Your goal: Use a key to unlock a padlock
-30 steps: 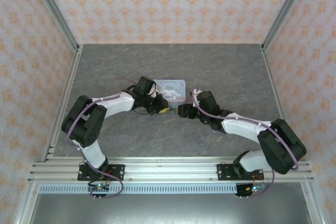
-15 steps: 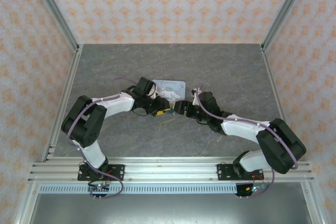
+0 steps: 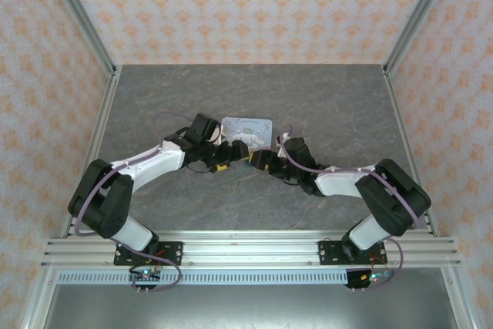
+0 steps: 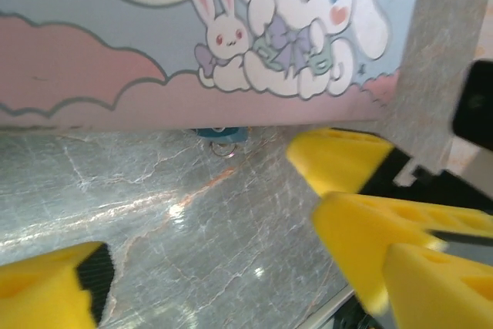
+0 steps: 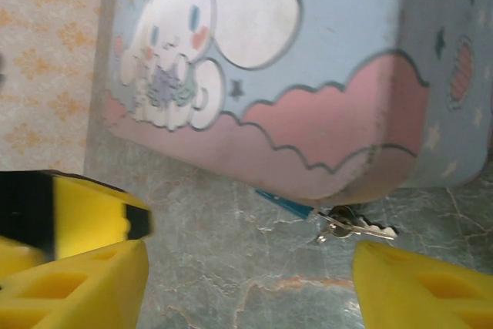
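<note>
1. A grey marbled table (image 3: 331, 98) stands between walls papered in an orange-on-cream pattern (image 3: 246, 5). An aluminium rail (image 3: 246, 246) runs along its near edge.
2. A pastel tin box (image 3: 251, 127) lies near the middle of the table, its cartoon lid facing up.
3. The left arm (image 3: 146, 166) reaches in from the near-left corner. The left gripper (image 3: 226, 162) is held up above the table, just beside the box's near-left corner.
4. The right arm (image 3: 339, 181) reaches in from the near-right corner. The right gripper (image 3: 255, 161) sits at the box's near edge.
5. The two grippers face each other, close together, with yellow tips showing between them. Their jaws are well open.
</note>
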Motion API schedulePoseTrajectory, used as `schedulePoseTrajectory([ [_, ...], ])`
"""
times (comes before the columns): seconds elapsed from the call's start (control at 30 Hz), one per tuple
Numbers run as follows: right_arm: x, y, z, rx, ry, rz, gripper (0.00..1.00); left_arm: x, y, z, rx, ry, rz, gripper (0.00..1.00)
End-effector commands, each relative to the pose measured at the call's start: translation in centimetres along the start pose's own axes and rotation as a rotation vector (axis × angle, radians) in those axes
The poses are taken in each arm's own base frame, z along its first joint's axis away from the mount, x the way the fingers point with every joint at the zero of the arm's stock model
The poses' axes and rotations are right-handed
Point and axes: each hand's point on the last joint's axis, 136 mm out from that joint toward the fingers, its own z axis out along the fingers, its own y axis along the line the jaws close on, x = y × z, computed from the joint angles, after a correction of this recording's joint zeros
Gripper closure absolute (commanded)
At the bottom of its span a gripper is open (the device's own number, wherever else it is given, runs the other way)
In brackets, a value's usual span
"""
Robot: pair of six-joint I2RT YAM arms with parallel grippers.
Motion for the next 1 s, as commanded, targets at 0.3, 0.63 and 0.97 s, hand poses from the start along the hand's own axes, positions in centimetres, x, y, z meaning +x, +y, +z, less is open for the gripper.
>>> schedulePoseTrajectory([
  [0.3,-6.6,3.1,2.6,-0.020,-0.078,-0.051,0.31,-2.2,0.7,-2.4,-0.094,-0.135,-0.057,0.00],
  [0.63,-3.3,0.5,2.0,0.002,0.019,-0.115,0.40,-5.5,1.3,-3.3,-0.057,-0.235,-0.153,0.00],
  [0.97,-1.8,-1.3,4.2,0.071,0.109,-0.205,0.48,-7.3,1.3,-3.0,-0.026,-0.228,-0.183,0.00],
])
